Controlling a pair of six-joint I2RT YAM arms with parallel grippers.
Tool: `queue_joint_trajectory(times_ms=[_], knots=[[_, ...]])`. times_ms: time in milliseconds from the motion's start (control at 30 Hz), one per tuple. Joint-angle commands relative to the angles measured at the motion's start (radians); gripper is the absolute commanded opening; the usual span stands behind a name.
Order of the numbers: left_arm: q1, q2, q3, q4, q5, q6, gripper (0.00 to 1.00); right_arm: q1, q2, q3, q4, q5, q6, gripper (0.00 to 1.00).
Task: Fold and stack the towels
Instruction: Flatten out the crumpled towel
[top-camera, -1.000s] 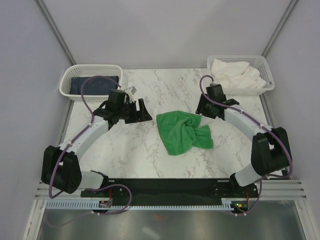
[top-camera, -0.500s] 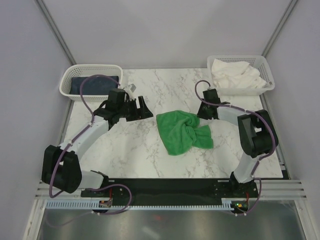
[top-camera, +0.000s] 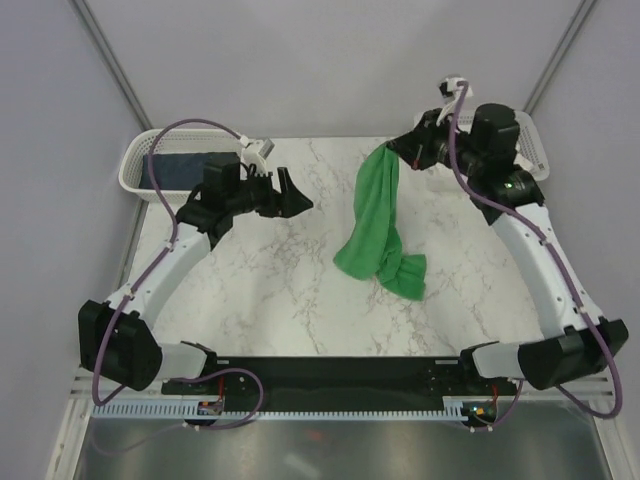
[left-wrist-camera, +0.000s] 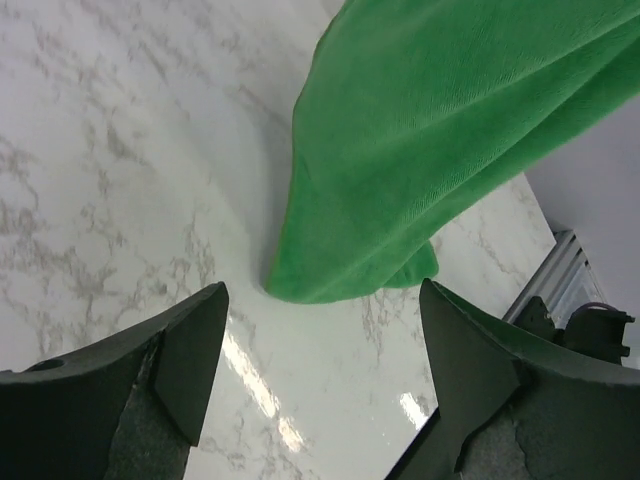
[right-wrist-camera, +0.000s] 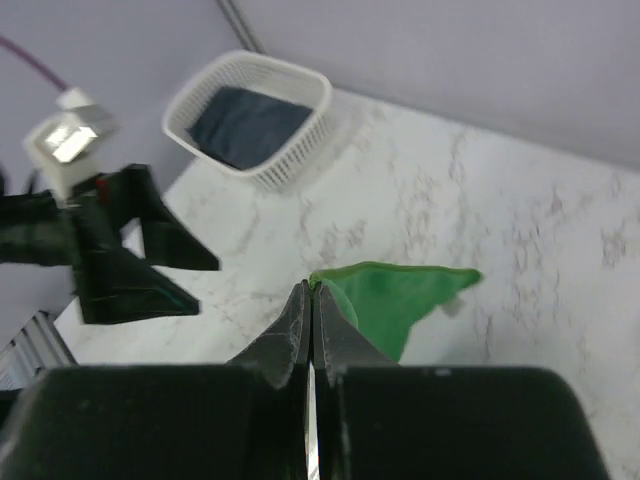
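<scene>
My right gripper (top-camera: 392, 150) is raised high at the back right, shut on a corner of the green towel (top-camera: 378, 215). The towel hangs down from it, its lower end bunched on the marble table (top-camera: 280, 290). In the right wrist view the shut jaws (right-wrist-camera: 312, 290) pinch the green towel (right-wrist-camera: 400, 300) at its tip. My left gripper (top-camera: 298, 192) hovers open to the left of the hanging cloth with nothing in it; its wrist view shows the green towel (left-wrist-camera: 450, 130) ahead, beyond the fingertips. The navy towel (top-camera: 190, 165) lies in the left basket. The white towel is hidden behind my right arm.
A white mesh basket (top-camera: 135, 178) sits at the back left corner and another (top-camera: 537, 152) at the back right, mostly behind the right arm. Grey walls close in the back and sides. The black base rail (top-camera: 340, 370) runs along the near edge.
My right gripper closed on the green towel's corner and rose up and back, lifting most of the cloth off the table. The left gripper rose slightly and stayed open.
</scene>
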Motion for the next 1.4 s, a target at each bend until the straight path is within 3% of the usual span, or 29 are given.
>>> queue_joint_trajectory(times_ms=[0, 200, 333, 467, 600, 700, 800, 900, 1000, 1033, 1100, 1200, 1233, 1367], knots=[[0.002, -0.013, 0.087, 0.120, 0.165, 0.131, 0.85, 0.002, -0.064, 0.099, -0.093, -0.221, -0.082, 0.00], [0.001, 0.059, 0.165, 0.156, 0.370, 0.226, 0.86, -0.004, -0.102, 0.212, -0.134, -0.393, -0.083, 0.00], [0.002, 0.129, 0.267, 0.201, 0.540, 0.223, 0.87, -0.024, -0.102, 0.254, -0.142, -0.705, -0.063, 0.00], [0.002, 0.176, 0.337, 0.209, 0.675, 0.224, 0.88, -0.026, -0.138, 0.219, -0.141, -0.812, -0.076, 0.00], [0.004, 0.209, 0.385, 0.208, 0.709, 0.169, 0.89, -0.026, -0.165, 0.127, -0.141, -0.725, -0.060, 0.00], [0.005, 0.186, 0.332, 0.206, 0.696, 0.152, 0.88, -0.026, -0.153, 0.044, -0.144, -0.561, -0.028, 0.00], [0.016, 0.137, 0.265, 0.136, 0.301, 0.111, 0.88, -0.024, -0.054, 0.075, -0.145, -0.478, -0.039, 0.00], [0.079, 0.130, 0.259, -0.003, 0.049, 0.004, 0.88, -0.014, 0.135, 0.278, -0.157, -0.417, -0.030, 0.00], [0.191, 0.122, 0.209, -0.042, 0.036, -0.119, 0.84, 0.057, 0.360, 0.558, -0.318, -0.354, -0.092, 0.00], [0.220, 0.099, 0.193, -0.042, 0.031, -0.125, 0.84, 0.083, 0.461, 0.696, -0.454, -0.284, -0.170, 0.00], [0.223, 0.065, 0.173, -0.065, -0.026, -0.080, 0.85, 0.179, 0.529, 0.783, -0.570, -0.225, -0.243, 0.00], [0.249, 0.047, 0.156, -0.110, -0.061, -0.061, 0.85, 0.318, 0.470, 0.623, -0.586, -0.136, -0.346, 0.00], [0.260, 0.022, 0.143, -0.117, -0.061, -0.067, 0.85, 0.374, 0.377, 0.435, -0.552, -0.076, -0.350, 0.00], [0.288, -0.038, 0.069, -0.125, -0.085, -0.067, 0.83, 0.477, 0.168, 0.009, -0.411, 0.008, -0.294, 0.00]])
